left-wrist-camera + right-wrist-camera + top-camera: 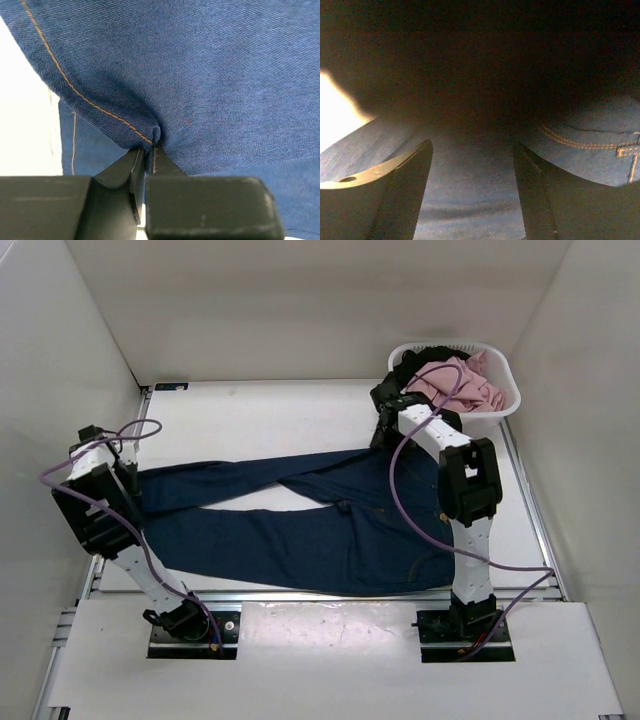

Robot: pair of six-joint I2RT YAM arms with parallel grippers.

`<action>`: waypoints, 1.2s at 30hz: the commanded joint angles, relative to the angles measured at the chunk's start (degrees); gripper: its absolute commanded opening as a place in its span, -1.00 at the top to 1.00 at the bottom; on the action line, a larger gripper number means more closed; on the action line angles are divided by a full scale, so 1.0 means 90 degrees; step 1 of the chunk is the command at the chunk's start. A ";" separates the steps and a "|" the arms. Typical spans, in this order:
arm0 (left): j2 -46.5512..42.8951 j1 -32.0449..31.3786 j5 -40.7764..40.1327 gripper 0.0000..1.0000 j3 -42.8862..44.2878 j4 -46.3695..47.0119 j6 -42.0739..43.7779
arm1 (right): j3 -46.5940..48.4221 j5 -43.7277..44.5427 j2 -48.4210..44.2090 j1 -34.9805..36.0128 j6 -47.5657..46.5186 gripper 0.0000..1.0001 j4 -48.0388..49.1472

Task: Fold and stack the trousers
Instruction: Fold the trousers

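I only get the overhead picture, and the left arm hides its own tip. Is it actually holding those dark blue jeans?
Observer: Yes. Its wrist camera shows the left fingers shut on a pinched fold of the dark navy denim jeans, right beside a line of orange seam stitching.
Visitor: And the right arm, up by the white plastic laundry basket?
Observer: The right fingers stand apart and grip nothing. Denim fills the gap between them.
Visitor: Which part of the jeans is that?
Observer: Orange double stitching shows at the side of that view. The rest is too dark to tell.
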 commanded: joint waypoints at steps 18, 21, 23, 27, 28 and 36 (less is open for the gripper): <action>-0.1204 0.0259 -0.0425 0.72 -0.0326 -0.0272 0.0332 | 0.1549 0.0585 0.1384 0.0473 0.1839 -0.61 -0.0467; -0.1262 0.0318 -0.0425 0.72 -0.0199 -0.0331 0.0400 | 0.1483 0.0663 0.1473 0.0473 0.1770 0.23 -0.0467; -0.1262 0.0385 -0.0425 0.72 -0.0141 -0.0331 0.0459 | 0.1346 0.0605 0.1396 0.0473 0.1770 0.73 -0.0467; -0.1194 0.0386 -0.0367 0.72 0.0268 -0.0467 0.0459 | 0.0567 0.0546 0.0801 0.0473 0.1770 1.00 -0.0293; -0.1194 0.0386 -0.0366 0.72 0.0367 -0.0467 0.0459 | 0.0390 0.0653 0.0625 0.0531 0.1683 1.00 -0.0194; -0.1261 0.0386 -0.0308 0.72 0.1325 -0.0955 0.0635 | -0.0888 0.1180 -0.1210 0.0912 0.1302 1.00 0.0090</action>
